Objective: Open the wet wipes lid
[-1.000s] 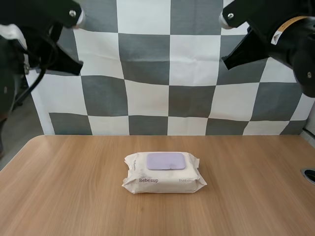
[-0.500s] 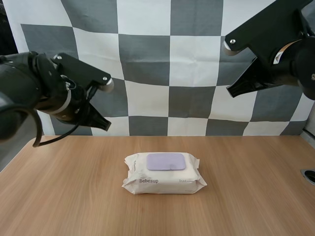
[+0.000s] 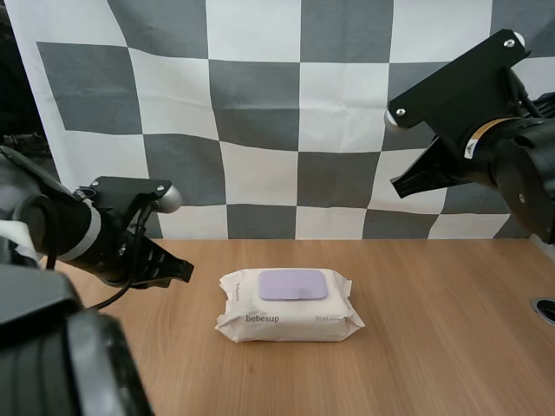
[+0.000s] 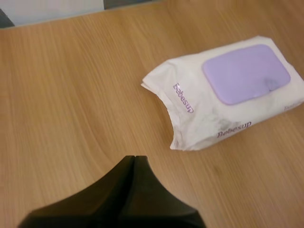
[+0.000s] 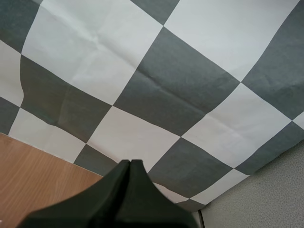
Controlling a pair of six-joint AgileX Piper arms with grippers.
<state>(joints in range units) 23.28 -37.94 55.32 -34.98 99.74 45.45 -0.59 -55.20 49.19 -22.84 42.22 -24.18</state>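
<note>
High view: my left end effector (image 3: 180, 271), clenched empty, sits nearer, left of the crosswise wet wipes pack (image 3: 286, 314); right end effector (image 3: 401, 185) (also clenched) hangs apparently higher, farther off.

Pretty sure this is a robotics lab bench
Plain wooden table (image 3: 434, 364) flanked by a black left arm (image 3: 82, 234) and right arm (image 3: 512, 160), one pack of wet wipes (image 3: 289, 305) on it.

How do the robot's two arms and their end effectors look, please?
Both arms are black, with rounded joints. The right arm carries an orange-and-white label, the left arm a pale band. The left end effector and right end effector are black, tapering to points.
</note>
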